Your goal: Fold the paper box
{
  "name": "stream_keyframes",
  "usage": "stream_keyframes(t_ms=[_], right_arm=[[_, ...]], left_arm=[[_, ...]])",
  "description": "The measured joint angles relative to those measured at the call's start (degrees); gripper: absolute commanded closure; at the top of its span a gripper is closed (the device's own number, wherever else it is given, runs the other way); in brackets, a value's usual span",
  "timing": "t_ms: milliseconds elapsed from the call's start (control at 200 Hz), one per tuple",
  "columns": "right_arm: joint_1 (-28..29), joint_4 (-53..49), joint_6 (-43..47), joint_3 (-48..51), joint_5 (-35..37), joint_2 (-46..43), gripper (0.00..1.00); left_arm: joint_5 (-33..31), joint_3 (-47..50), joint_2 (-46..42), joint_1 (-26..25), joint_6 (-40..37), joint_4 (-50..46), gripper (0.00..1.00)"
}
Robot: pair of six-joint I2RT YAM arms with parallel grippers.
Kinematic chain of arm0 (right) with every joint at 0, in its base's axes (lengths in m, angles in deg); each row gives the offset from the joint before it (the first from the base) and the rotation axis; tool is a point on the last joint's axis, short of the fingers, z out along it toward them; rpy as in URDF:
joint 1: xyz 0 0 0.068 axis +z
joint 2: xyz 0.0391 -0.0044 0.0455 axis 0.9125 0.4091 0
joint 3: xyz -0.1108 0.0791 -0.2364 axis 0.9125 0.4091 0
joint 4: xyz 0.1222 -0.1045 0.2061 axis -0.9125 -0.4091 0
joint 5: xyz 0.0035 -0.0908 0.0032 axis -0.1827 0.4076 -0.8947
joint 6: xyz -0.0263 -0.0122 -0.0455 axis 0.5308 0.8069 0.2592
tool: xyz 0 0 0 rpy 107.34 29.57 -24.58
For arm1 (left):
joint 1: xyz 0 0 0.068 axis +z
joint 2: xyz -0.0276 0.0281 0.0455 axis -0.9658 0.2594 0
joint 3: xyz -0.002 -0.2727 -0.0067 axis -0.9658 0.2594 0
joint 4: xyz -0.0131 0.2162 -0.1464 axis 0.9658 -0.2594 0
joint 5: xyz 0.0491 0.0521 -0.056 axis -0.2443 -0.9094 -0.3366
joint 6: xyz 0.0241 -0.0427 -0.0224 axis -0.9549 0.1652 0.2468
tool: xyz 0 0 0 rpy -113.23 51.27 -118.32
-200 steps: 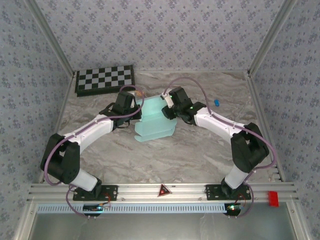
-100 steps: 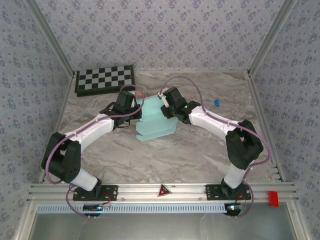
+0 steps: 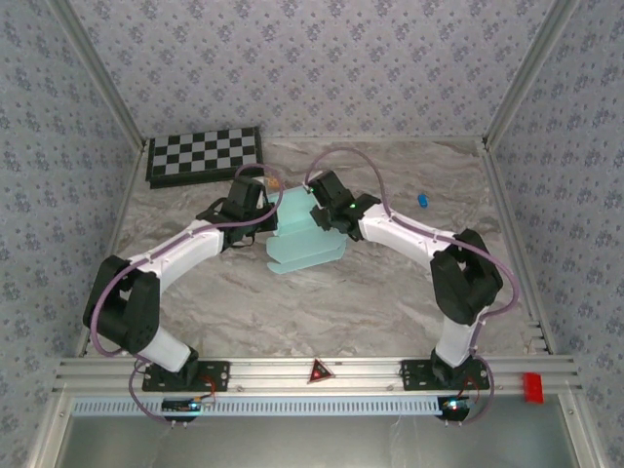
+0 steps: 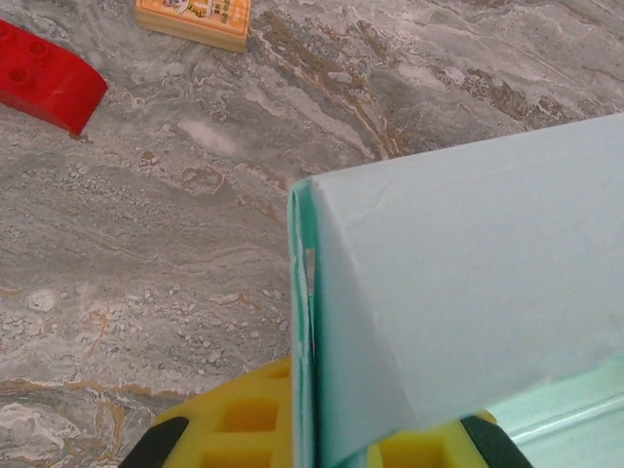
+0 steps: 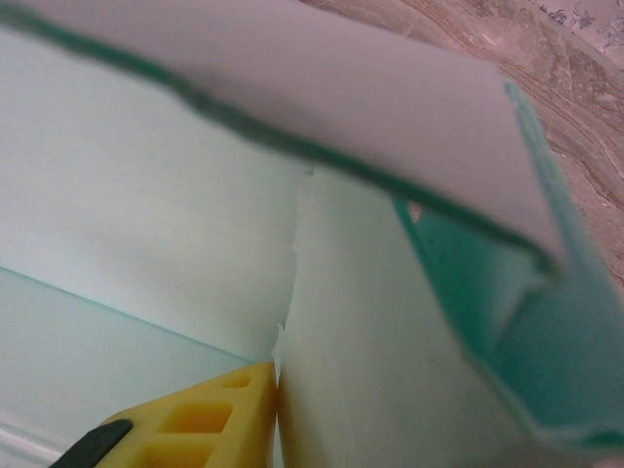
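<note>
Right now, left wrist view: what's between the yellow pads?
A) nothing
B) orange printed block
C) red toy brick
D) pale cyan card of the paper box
D: the left gripper has its yellow pads on either side of the folded edge of the paper box, while the red toy brick and orange printed block lie apart on the marble tabletop.

You have the paper box [image 3: 304, 239] with the left gripper [image 3: 269, 216] on its left, the right gripper [image 3: 318, 216] on its right, the checkerboard [image 3: 205, 154] behind-left.
</note>
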Motion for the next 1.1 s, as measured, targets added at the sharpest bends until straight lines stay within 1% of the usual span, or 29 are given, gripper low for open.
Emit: stream_keyframes(t_ms=[230,435,765,1099], right_arm=[[1.14,-2.05,0.02,-1.57,4.55,0.98,0.75],[2.25,-3.52,-0.15,-3.32,9.79,2.75,0.75],[3.50,-5.62,-1.20,-5.53,15.72,5.09,0.76],[4.52,-9.49,-5.40,-9.27,21.86,8.20,0.76]], left_arm=[[0.02,-0.81,1.03,-0.02,0.46,-0.52,1.00],[0.07,-1.16,1.29,-0.04,1.07,-0.76,1.00],[0.72,-1.49,2.32,-0.04,1.81,-0.70,1.00],[1.11,-1.92,2.80,-0.04,2.62,-0.52,1.00]])
